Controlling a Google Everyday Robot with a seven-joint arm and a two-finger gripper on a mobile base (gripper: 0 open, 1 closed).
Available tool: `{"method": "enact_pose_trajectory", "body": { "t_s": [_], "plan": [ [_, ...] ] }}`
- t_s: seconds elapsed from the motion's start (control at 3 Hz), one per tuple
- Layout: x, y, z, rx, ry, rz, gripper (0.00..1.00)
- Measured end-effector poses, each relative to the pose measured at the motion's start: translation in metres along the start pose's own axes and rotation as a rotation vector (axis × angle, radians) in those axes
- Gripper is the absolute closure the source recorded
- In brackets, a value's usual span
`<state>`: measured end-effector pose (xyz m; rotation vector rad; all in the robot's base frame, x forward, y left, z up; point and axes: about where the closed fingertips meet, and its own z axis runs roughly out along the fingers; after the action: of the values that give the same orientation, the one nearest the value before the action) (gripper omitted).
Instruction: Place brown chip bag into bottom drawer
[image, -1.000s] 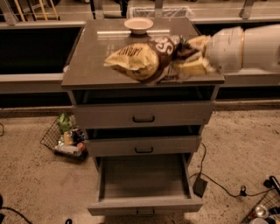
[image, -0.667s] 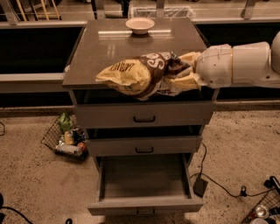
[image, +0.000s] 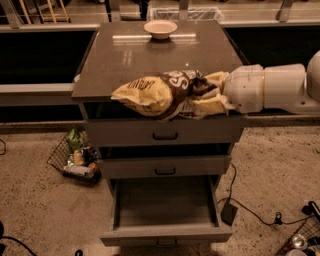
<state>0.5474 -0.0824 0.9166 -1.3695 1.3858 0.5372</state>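
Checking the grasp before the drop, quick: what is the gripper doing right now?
Gripper: closed, holding the crinkled brown-and-yellow foil chip bag at the front edge of the grey cabinet top; the wide grey bottom drawer is open below.

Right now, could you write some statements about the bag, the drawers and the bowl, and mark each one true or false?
1. The bottom drawer is pulled open. True.
2. The brown chip bag lies inside that drawer. False: the end effector grips it over the front edge of the cabinet top.
3. The bowl stands at the back of the cabinet top. True.
4. A wire basket stands on the cabinet top. False: the wire basket sits on the floor beside the cabinet.
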Motion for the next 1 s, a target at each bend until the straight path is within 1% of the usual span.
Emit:
{"method": "enact_pose_trajectory", "body": {
  "t_s": [0.33,0.67,1.0],
  "plan": [
    [0.031,0.029,-0.005,0.075,-0.017,0.125,1.00],
    [0.089,0.067,-0.015,0.157,0.034,0.291,1.00],
    [0.147,0.114,-0.006,0.163,0.068,0.445,1.00]
  ]
}}
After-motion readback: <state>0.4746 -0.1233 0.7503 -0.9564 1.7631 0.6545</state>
